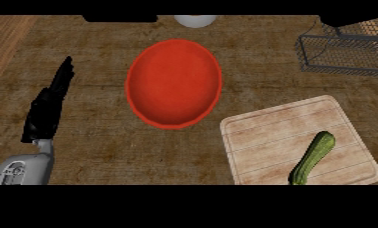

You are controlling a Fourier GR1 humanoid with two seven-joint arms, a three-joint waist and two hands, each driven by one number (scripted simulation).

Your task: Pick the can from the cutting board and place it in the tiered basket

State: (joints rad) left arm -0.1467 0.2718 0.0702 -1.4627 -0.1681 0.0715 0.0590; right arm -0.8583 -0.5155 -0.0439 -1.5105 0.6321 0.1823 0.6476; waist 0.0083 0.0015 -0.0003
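Left hand (49,103) rests open beside red plate (174,84).

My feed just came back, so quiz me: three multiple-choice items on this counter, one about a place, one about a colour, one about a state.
1. Where does the long green cucumber lie?
A. on the pale wooden cutting board
B. in the plate
C. in the dark wire basket

2. What colour is the round plate?
A. blue
B. red
C. white

3. How is the black left hand?
A. curled round a can
C. pressing the plate
B. open, fingers straight, holding nothing

Key: 1 A, the cucumber rests on the board's right part. 2 B, the plate is red throughout. 3 B, the hand stands at the view's left, clear of everything.
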